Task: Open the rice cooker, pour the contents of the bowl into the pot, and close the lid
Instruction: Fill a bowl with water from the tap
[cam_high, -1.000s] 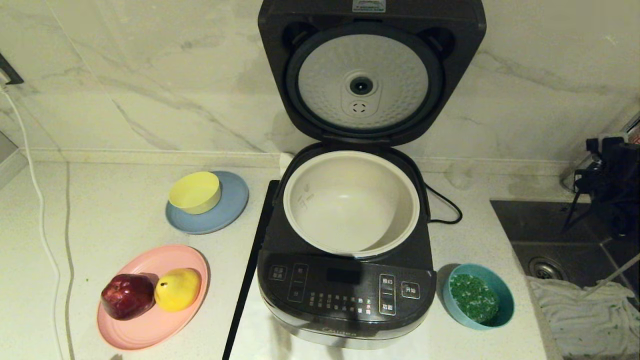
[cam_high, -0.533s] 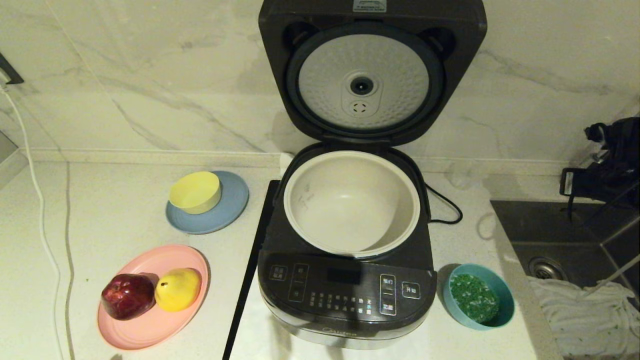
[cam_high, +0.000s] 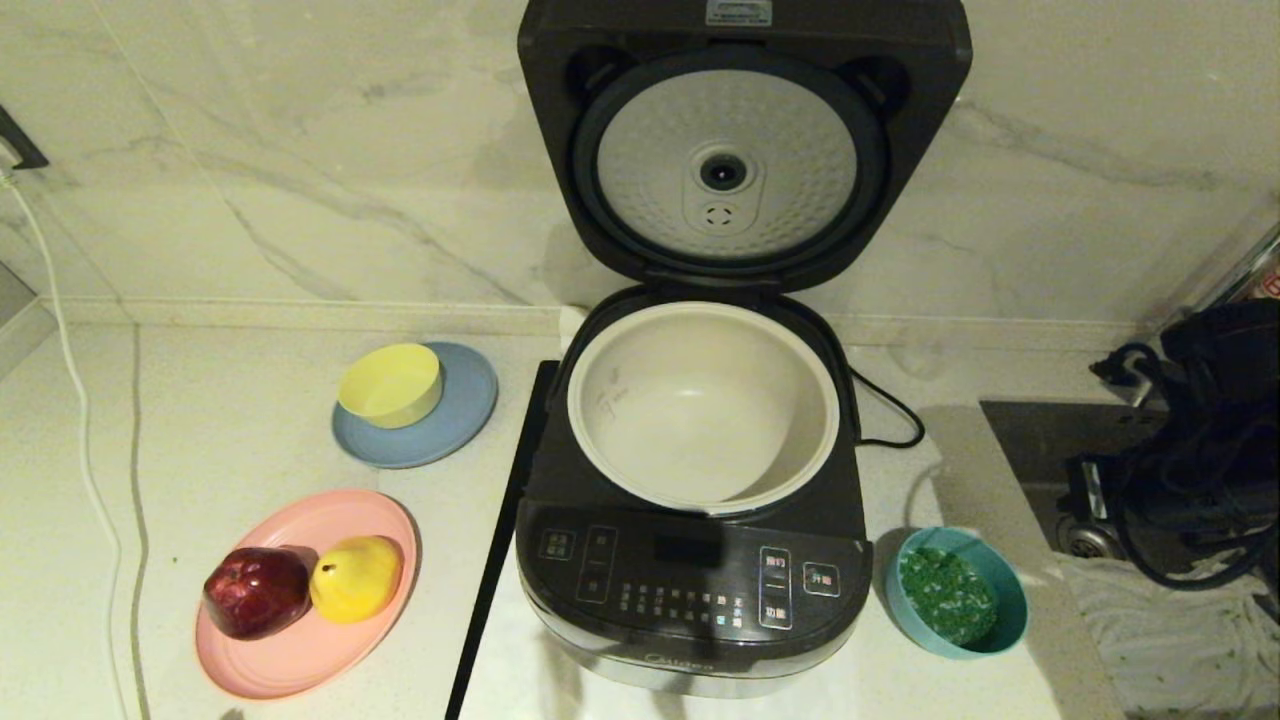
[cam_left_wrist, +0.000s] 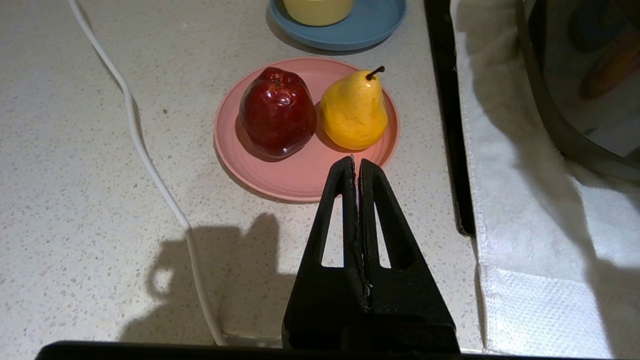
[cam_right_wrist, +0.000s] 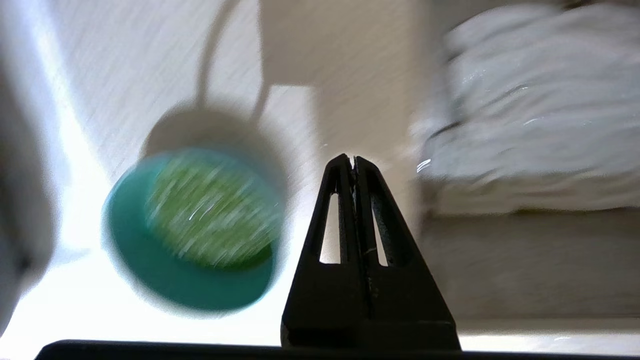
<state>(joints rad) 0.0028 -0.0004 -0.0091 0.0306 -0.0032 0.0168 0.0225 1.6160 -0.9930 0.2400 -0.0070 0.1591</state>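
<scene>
The rice cooker (cam_high: 690, 590) stands mid-counter with its lid (cam_high: 740, 150) raised upright, silver underside facing me. Its cream pot (cam_high: 700, 410) looks empty. The teal bowl (cam_high: 955, 592) holding green contents (cam_high: 945, 595) sits on the counter just right of the cooker's front. My right arm (cam_high: 1200, 440) hangs over the sink, right of the bowl. In the right wrist view my right gripper (cam_right_wrist: 354, 160) is shut and empty, apart from the bowl (cam_right_wrist: 190, 280). My left gripper (cam_left_wrist: 356, 161) is shut and empty, above the counter near the pink plate.
A pink plate (cam_high: 300, 640) carries a red apple (cam_high: 256, 592) and a yellow pear (cam_high: 355, 578). A yellow bowl (cam_high: 390, 385) sits on a grey-blue plate (cam_high: 460, 420). At the right lie the sink (cam_high: 1040, 440) and a white cloth (cam_high: 1170, 640). A white cable (cam_high: 80, 420) runs along the left.
My right arm has come down and forward from the back right, closer to the teal bowl. Its shadow now falls on the counter by the bowl. Nothing else moved.
</scene>
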